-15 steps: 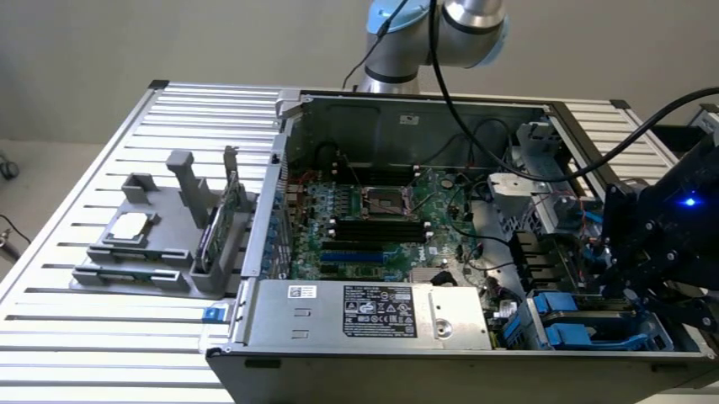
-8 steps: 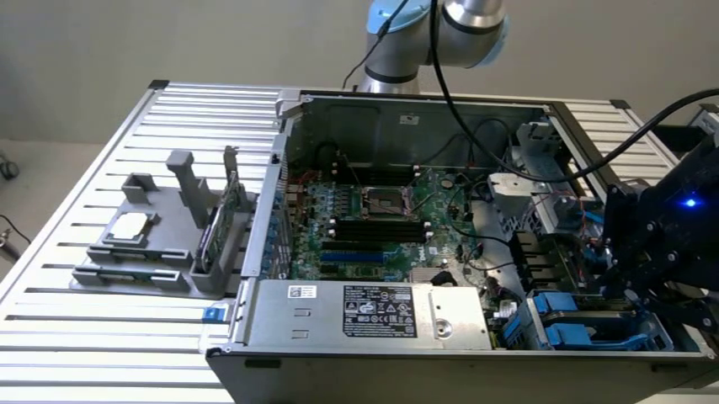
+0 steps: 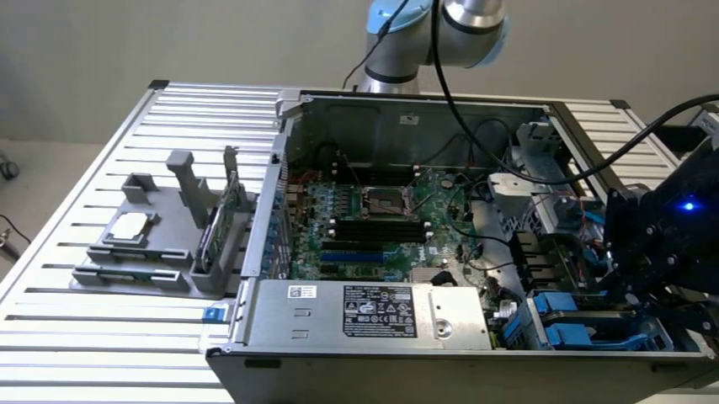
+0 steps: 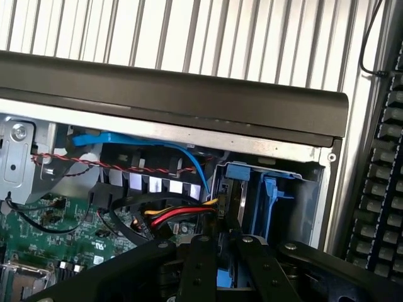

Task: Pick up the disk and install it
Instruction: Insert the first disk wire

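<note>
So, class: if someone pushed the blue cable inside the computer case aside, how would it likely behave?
The blue cable sags in a loose curve, so it is probably floppy and light. It runs down among other wires, so it may snag or spring back when pushed.

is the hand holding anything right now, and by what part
It looks like the disk, pinched in the hand by its blue carrier edge, over the blue drive bays; the rest of it is hidden.
</note>
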You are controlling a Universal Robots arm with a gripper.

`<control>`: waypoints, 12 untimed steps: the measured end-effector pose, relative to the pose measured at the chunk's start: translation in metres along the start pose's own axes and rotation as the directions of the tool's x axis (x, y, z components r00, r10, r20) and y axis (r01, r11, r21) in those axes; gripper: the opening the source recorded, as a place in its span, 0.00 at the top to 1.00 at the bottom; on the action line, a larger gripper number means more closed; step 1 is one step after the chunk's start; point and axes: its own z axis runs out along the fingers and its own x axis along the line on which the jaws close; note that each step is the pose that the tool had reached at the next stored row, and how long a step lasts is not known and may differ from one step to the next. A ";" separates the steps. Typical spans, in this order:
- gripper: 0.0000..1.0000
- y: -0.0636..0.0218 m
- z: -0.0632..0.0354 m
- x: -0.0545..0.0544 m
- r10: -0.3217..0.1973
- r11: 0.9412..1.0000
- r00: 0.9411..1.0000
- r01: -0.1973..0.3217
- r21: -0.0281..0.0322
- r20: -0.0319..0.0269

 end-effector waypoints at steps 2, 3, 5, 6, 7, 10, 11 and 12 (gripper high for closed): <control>0.82 0.0001 0.0001 0.000 0.002 1.000 1.000 -0.002 0.000 0.001; 0.82 0.0002 0.0001 0.000 0.004 1.000 1.000 -0.004 0.000 0.002; 0.82 0.0003 0.0003 0.001 0.010 1.000 1.000 -0.010 -0.001 0.002; 0.82 0.0005 0.0005 0.001 0.014 1.000 1.000 -0.014 -0.001 0.003; 0.82 0.0007 0.0006 0.002 0.019 1.000 1.000 -0.019 -0.002 0.004; 0.82 0.0013 0.0009 0.002 0.034 0.999 0.999 -0.034 -0.003 0.006; 0.82 0.0013 0.0010 0.002 0.038 0.999 0.999 -0.038 -0.003 0.007; 0.82 0.0013 0.0011 0.002 0.041 0.999 0.999 -0.041 -0.002 0.007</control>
